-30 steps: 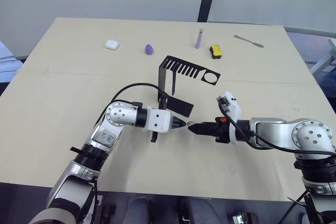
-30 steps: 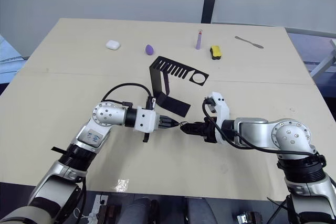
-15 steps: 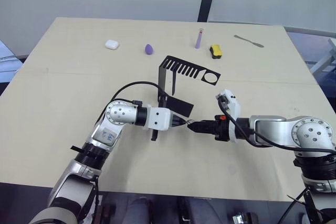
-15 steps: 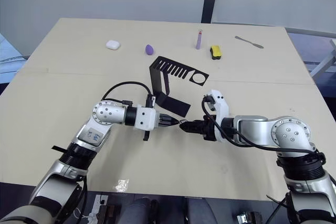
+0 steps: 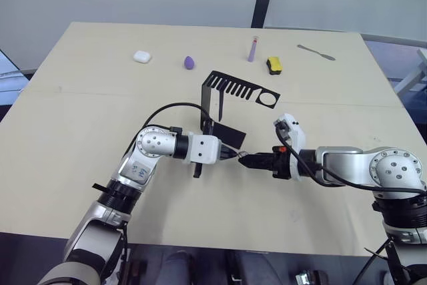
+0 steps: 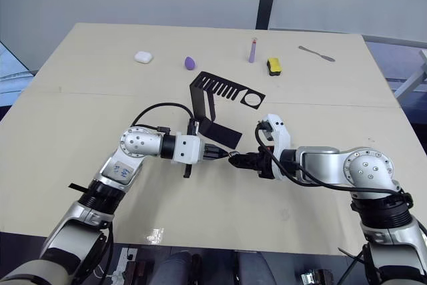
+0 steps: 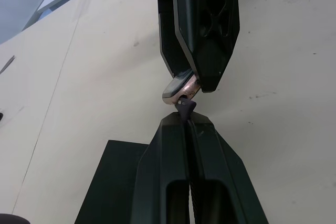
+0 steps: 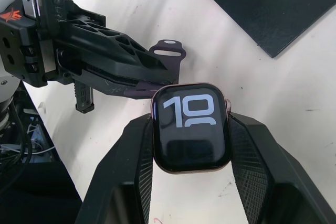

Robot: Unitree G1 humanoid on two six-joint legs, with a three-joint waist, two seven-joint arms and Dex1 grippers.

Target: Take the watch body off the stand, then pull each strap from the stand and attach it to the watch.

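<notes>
Lower centre of the head view: the two grippers meet tip to tip just above the table. Right gripper has its fingers clamped on the watch body from both sides, screen lit and facing the wrist camera, so one edge slot is left free for the band. Left gripper is pinched narrow on one strap, only a short dark end poking past the fingertips and touching the watch rim; the looped far end sticks out beside the left fingers. Judgement: mid-insertion, strap end being lined up with the case slot; a tight grip near the end keeps the floppy band stiff enough to slide in. Can't tell if it is seated yet. Just behind the grippers, mid frame: the stand, base plate flat on the table, comb arm reaching right with its round hole empty, so the watch is already off it. Second strap not made out. Far edge, upper frame: white case, purple egg, pale tube, yellow-black block, metal spatula, all well apart, unused.
</notes>
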